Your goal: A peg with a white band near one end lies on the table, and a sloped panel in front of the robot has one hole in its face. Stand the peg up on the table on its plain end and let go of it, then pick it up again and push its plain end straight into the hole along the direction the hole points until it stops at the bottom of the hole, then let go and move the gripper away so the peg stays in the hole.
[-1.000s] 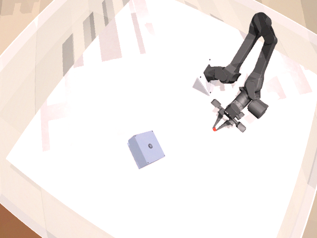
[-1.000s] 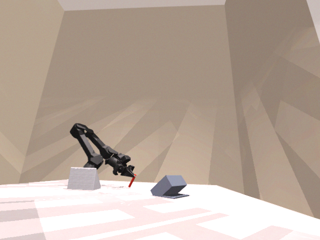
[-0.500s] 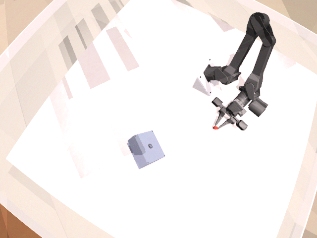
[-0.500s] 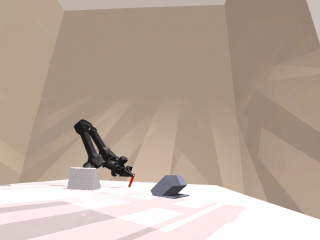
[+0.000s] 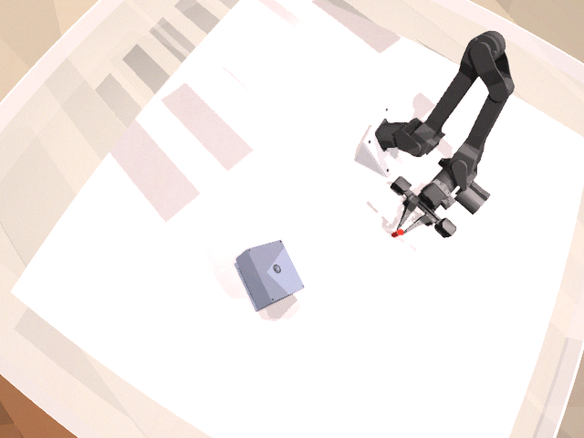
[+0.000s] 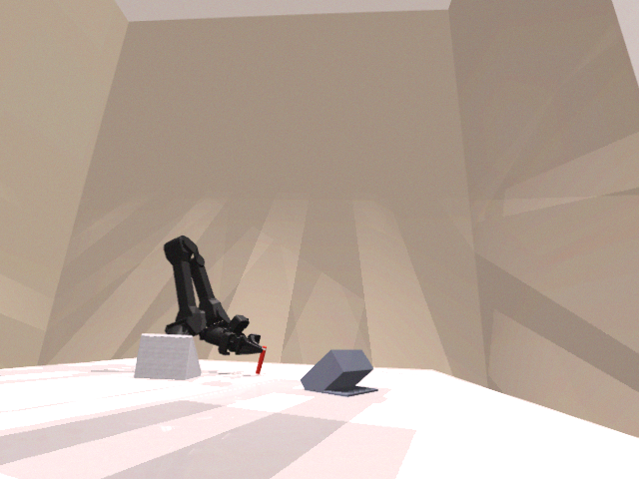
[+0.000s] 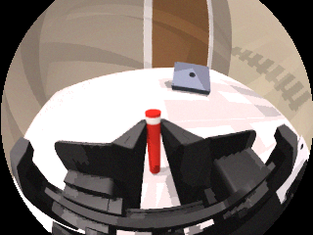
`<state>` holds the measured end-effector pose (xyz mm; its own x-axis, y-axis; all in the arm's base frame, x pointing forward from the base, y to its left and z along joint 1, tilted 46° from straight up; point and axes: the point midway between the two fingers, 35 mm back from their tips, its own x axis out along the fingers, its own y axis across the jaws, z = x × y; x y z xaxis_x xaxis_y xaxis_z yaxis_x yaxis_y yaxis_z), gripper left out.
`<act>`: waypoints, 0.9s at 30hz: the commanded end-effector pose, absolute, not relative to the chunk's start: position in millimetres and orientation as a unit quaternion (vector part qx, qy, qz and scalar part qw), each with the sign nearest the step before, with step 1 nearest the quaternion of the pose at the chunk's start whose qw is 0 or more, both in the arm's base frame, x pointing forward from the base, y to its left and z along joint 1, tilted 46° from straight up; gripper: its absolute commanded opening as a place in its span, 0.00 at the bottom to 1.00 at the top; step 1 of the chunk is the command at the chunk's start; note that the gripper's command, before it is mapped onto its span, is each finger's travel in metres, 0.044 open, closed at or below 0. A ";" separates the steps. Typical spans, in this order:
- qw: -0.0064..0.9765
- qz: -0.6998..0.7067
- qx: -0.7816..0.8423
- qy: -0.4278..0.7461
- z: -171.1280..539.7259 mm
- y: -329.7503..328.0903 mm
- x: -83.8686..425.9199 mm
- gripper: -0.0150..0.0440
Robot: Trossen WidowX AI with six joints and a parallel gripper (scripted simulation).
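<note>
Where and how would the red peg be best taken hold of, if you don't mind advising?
Probably by the upper shaft of the peg, near the white band, from the side: it is slim and nearly upright, plain end down, leaving that end free for the hole.
</note>
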<state>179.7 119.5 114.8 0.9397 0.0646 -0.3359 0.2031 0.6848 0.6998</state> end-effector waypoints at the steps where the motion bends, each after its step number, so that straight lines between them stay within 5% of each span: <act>1: 0.905 -0.046 0.394 0.153 114.7 119.6 177.1 0.34; 27: 0.908 -0.046 0.387 0.153 111.4 122.3 173.5 0.34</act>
<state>174.6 121.9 111.6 0.9494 0.0332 -0.3123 0.2025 0.6955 0.6894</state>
